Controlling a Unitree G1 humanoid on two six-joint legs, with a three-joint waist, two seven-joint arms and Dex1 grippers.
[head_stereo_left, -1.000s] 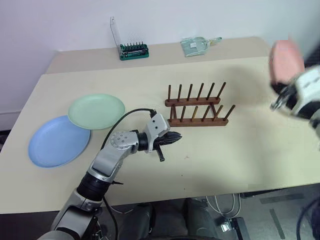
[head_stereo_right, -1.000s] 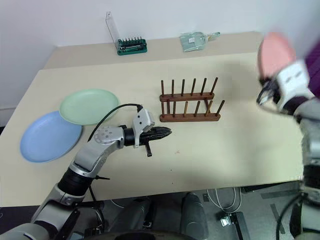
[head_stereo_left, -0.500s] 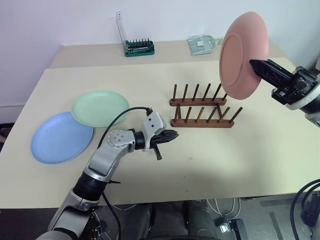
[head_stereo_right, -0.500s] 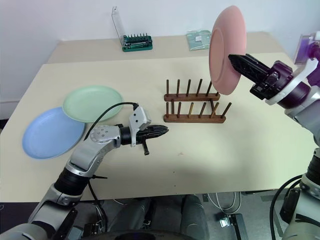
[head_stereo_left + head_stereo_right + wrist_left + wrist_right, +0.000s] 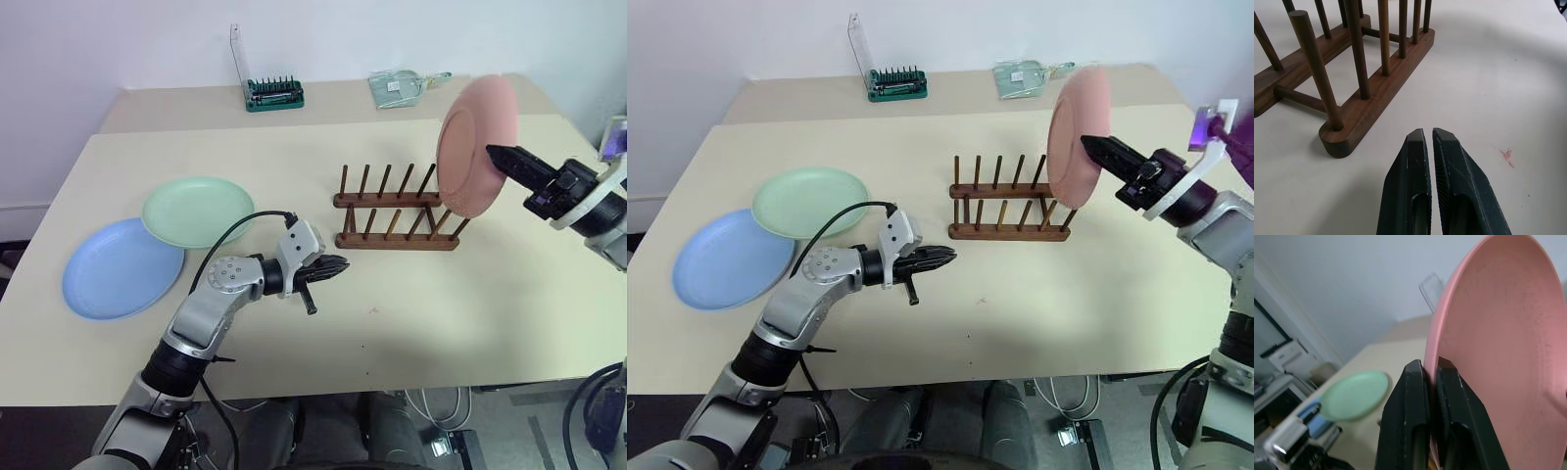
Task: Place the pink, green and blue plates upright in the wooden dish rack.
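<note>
- Fingers of the right gripper (image 5: 1099, 149) pinch the rim of the pink plate (image 5: 1078, 132), one finger on each face; we see the rim between the black fingers (image 5: 1406, 421) in the right wrist view.
- Left gripper (image 5: 338, 265) has its fingers pressed together on nothing, hovering just above the tabletop (image 5: 470, 313) in front of the rack's left end.
- Pink plate: round, matte, shallow, held on edge and roughly upright above the right end of the wooden dish rack (image 5: 395, 211); we cannot tell whether it touches the pegs.
- Rack: dark brown wood, two parallel base bars joined by cross rods, a row of thin round pegs on each; it sits near the middle of the tabletop and no plate stands in it.
- Green plate (image 5: 197, 211) lies flat toward the left edge, overlapping the blue plate (image 5: 121, 267), which lies nearer the front-left corner.
- We see bare tabletop in front of the rack, to its right, and between the rack and the green plate.
- Green bit holder (image 5: 273, 95) with clear upright lid and a clear packet (image 5: 397, 88) sit along the far edge.
- Tabletop is smooth pale beige; a small red mark (image 5: 1506, 154) shows near the left gripper.
</note>
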